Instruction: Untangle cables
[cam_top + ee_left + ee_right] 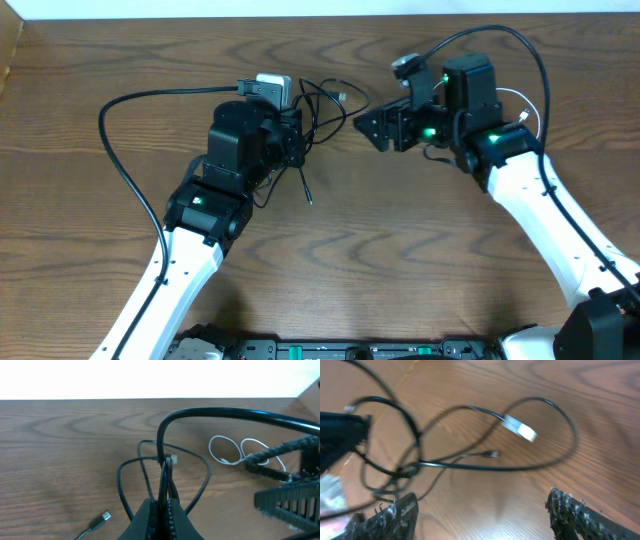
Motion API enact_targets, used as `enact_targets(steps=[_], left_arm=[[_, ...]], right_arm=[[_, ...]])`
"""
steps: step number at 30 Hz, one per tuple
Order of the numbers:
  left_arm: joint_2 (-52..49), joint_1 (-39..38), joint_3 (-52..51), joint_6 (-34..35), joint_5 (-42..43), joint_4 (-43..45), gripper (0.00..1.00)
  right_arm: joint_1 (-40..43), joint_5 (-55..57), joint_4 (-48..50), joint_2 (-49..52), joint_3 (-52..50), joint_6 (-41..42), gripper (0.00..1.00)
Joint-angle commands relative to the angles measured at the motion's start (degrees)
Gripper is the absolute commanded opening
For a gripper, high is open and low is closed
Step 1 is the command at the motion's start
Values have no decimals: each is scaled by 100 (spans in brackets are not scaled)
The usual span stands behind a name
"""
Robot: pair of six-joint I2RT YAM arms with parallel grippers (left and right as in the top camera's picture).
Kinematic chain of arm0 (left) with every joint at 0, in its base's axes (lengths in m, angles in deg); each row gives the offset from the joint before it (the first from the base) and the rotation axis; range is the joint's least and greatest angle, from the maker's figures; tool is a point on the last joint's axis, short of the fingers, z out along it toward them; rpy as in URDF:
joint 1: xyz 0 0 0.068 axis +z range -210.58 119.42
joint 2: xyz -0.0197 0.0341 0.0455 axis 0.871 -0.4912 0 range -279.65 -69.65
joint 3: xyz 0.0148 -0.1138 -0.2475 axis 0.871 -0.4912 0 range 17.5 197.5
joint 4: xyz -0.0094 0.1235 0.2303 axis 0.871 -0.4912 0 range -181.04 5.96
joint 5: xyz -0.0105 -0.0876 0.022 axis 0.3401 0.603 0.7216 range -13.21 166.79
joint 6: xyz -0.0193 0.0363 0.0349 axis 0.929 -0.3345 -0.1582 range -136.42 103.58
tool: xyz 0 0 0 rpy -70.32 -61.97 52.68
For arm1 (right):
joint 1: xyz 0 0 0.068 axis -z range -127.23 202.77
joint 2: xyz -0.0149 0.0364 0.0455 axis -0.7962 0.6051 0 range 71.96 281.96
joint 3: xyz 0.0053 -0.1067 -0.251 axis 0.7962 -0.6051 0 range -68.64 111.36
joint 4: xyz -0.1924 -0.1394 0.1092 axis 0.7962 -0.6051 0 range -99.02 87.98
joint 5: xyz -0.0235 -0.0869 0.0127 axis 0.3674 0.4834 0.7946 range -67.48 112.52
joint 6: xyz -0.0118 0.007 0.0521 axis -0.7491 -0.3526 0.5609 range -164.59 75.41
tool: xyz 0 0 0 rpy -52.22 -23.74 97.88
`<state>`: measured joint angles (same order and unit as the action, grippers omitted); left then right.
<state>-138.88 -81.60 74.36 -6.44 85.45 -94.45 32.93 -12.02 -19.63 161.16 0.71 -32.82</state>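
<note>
The black cables [322, 103] hang in a loose tangle of loops from my left gripper. My left gripper [297, 135] is shut on one black strand [164, 477], which runs up from between its fingers. A black cord end with a USB plug [105, 516] rests on the wood below those fingers. The white cable [234, 453] lies in small loops further right, behind my right arm [520, 106]. My right gripper [372, 125] stands open just right of the tangle, well above the wood [480, 510], holding nothing. A pale plug [521, 430] sits on a black loop ahead of it.
The wooden table [400, 250] stretches toward the front. A thick black arm cable [120, 150] arcs to the left of my left arm. The table's back edge [100, 399] meets a white wall.
</note>
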Motion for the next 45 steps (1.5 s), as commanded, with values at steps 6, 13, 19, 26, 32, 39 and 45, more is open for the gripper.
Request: enact_targets(steps=[6,13,19,26,32,39,45], left_arm=[[13,9,-28,-138,295,-4,8],[13,9,-28,-133,315,-149,7],[13,9,-28,-133,774,-151,7],[17,22,-28,17,-96,-284,7],[17,26,-28,640,-2175,-667,7],[17,317,-28,1027,-2461,-785,7],[-79,494,-28,861,-636,-981,8]], right_arm=[[-590,-109,496,306,-13,107,80],[-732,26,1329,811,-13,411,81],[-874,448,1860,1215,-13,409,80],[-831,2752,1331,1443,-13,507,80],[-769,4638,527,1456,-13,557,80],[-608,5309,-48,1467,-13,557,81],[-332,3941,-203,1464,-13,975,85]])
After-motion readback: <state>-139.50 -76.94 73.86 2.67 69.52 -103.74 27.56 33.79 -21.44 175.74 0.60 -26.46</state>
